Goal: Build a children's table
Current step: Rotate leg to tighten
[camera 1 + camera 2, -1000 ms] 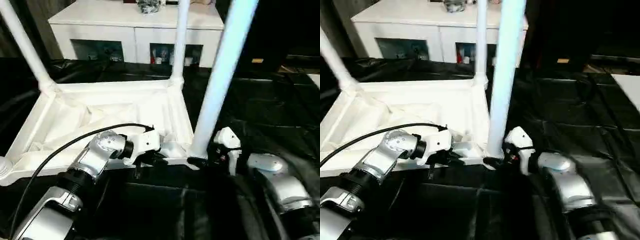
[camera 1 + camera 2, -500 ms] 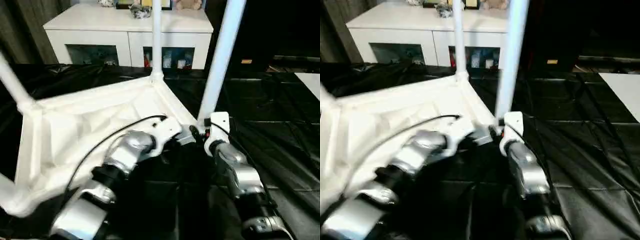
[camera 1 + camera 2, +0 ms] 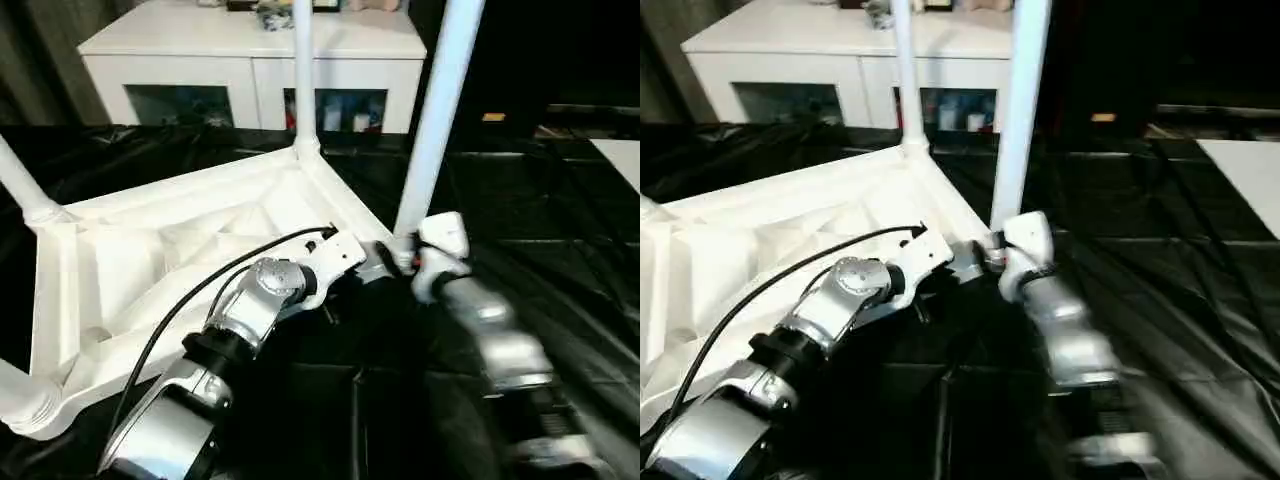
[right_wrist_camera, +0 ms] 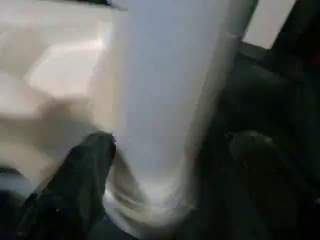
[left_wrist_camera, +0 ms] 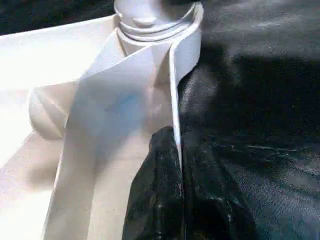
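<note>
The children's table lies upside down: its white ribbed tabletop rests on black sheeting with white legs standing in the corner sockets. My left gripper is shut on the thin rim wall at the near right corner, with a black finger on each side of it. My right gripper is at the foot of the near right leg. Its fingers stand open on either side of that leg, the other finger clear of it. More legs rise at the far corner and on the left.
A white cabinet with glass doors stands behind the table. Black crinkled sheeting covers the floor all around. A flat white board shows at the right edge. My left arm's black cable arcs over the tabletop.
The camera has shifted. My right gripper's fingers have spread away from the leg, and the right forearm is blurred with movement. The left gripper keeps its hold on the rim.
</note>
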